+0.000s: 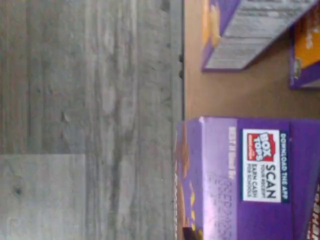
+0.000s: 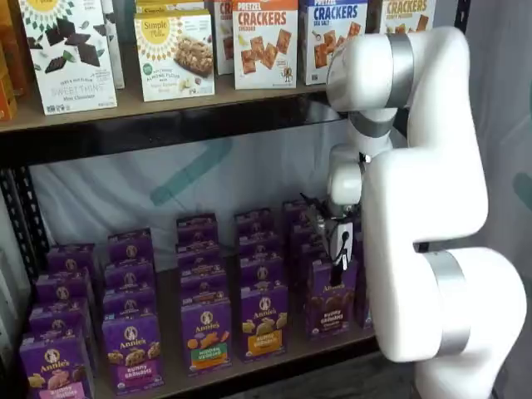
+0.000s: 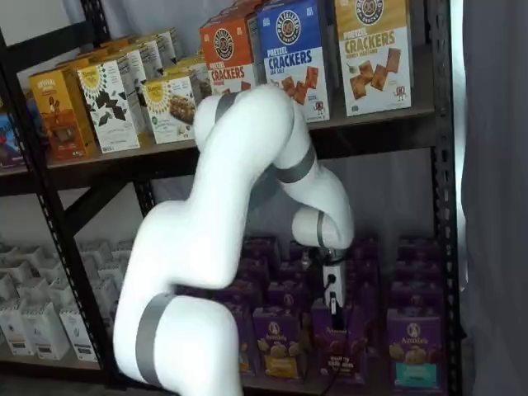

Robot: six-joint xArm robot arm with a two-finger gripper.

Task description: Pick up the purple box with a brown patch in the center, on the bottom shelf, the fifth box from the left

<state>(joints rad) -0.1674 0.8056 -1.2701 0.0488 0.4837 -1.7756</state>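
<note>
Inspector: Arm pose?

Assessor: The white xArm [image 2: 416,208] bends down from above, its wrist hanging in front of the bottom shelf [image 2: 274,366]. The gripper [image 2: 342,249] sits over the front of the purple box [image 2: 331,303]; in a shelf view [image 3: 333,309] it hangs just above the same carton.

Inspector: Pincer state?

Assessor: Closed. The black fingers show only side-on, and whether they clamp the carton's top edge I cannot tell.

Inspector: What is obscured?

Assessor: The arm's forearm covers the cartons to the right of the box in a shelf view. In the wrist view only the carton's purple top flap [image 1: 250,175] with its Box Tops label shows, cut off at the frame edge.

Inspector: Location and orientation?

Assessor: Front row of the bottom shelf, right of the orange-banded carton [image 2: 264,320]. It stands upright, long axis vertical, its brown-banded face apparently toward the shelf's front edge.
</note>
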